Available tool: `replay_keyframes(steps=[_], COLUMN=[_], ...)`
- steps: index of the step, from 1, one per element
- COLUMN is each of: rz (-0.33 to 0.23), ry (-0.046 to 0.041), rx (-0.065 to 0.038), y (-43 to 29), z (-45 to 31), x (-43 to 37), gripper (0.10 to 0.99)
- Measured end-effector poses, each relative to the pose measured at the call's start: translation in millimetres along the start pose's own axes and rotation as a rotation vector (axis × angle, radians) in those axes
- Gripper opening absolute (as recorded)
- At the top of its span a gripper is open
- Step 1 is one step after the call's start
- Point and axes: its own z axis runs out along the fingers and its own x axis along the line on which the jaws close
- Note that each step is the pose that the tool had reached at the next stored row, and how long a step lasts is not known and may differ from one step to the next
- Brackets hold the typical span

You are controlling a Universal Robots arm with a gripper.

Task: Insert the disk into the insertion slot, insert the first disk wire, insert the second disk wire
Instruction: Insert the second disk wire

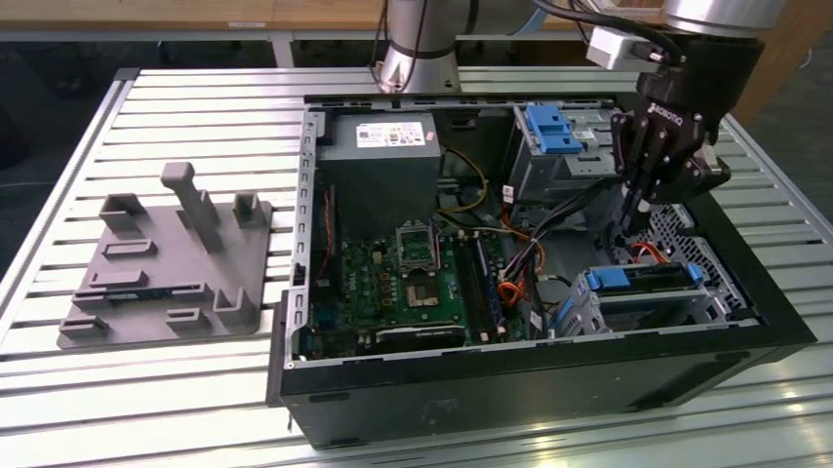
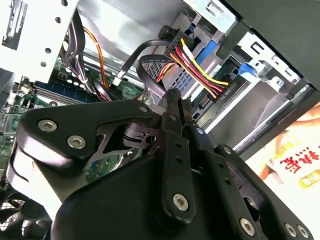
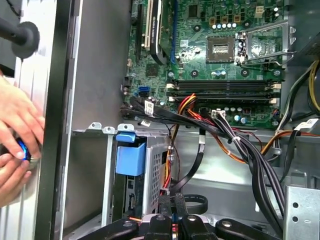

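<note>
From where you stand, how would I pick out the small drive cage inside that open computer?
Find the open black computer case on the slatted metal table, then its near corner at the exterior view's right. There sits a low silver perforated sheet-metal cage with a bright blue plastic strip across its top; the grey bay with a blue latch behind it stands taller.

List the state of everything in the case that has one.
Disk: seated in the slot.
Tool: shut, inside the case, beside the slot.
Power plug: loose, not connected.
CPU socket: empty.
Case: side open.
</note>
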Motion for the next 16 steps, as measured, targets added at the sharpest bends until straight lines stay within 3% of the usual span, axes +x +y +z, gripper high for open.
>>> replay_keyframes(steps=[4,9,13,15,16], rz=[-0.002,-0.005,-0.007,-0.008,-0.008], ry=[-0.0345,-0.1059,-0.1535,-0.1702,-0.1709], rx=[0.002,0.005,0.007,0.008,0.008], y=[0.2,0.4,0.7,1.0,1.0], z=[1.7,2.1,0.7,-0.4,0.1], x=[6.1,11.1,16.4,19.5,21.6], gripper=[0.149,0.149,0.149,0.149,0.149])
